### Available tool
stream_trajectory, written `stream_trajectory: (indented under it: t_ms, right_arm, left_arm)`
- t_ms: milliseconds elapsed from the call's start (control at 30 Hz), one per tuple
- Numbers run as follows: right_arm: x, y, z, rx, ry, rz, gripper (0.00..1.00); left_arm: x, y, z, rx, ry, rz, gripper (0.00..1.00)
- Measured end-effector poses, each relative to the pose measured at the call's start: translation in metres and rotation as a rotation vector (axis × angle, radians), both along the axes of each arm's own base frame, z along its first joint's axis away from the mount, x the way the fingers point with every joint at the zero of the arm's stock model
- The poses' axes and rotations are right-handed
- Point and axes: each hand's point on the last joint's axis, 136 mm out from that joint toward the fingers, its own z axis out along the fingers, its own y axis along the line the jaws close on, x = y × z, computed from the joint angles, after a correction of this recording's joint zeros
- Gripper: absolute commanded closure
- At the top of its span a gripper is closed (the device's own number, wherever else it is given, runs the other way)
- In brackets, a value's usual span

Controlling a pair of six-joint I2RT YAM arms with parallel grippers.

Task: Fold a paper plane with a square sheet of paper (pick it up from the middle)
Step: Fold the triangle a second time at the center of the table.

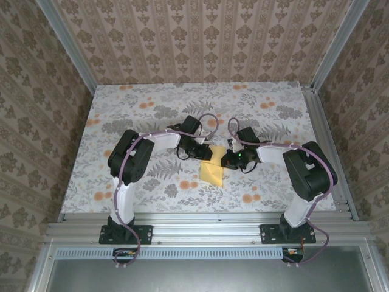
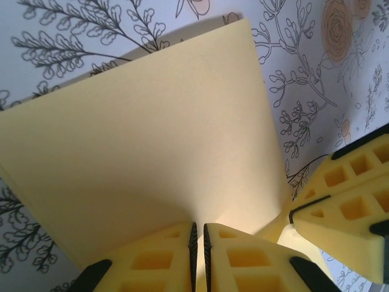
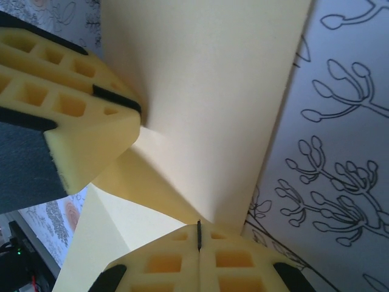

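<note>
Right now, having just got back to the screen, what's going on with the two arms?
Both arms are working the thin mustard-yellow square sheet of paper in the middle of the floral-print table. The left gripper is partly open at the sheet, and the right gripper is shut on it close beside. The sheet is bent up between them, partly folded, with no pointed plane shape yet.

Your table [image 1: 121,112] shows a pale surface printed with grey leaves and orange flowers. Near its middle you have the square sheet of paper [image 1: 213,173], mustard-yellow, creased, partly raised off the table.
</note>
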Motion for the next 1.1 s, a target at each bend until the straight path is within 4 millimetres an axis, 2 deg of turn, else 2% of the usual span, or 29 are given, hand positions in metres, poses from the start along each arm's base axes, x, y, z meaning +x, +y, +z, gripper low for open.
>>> stream_trajectory:
  t_ms: [167,1100]
  right_arm:
    - [0.0001,-0.0016,-0.0064,-0.019,0.012,0.004,1.0]
    - [0.0016,0.0026,-0.0076,-0.075,-0.006,0.042,1.0]
  left_arm:
    - [-0.001,0.0003,-0.0006,0.004,-0.002,-0.012,0.85]
    - [-0.0029,-0.0025,0.0015,-0.013,0.012,-0.022,0.85]
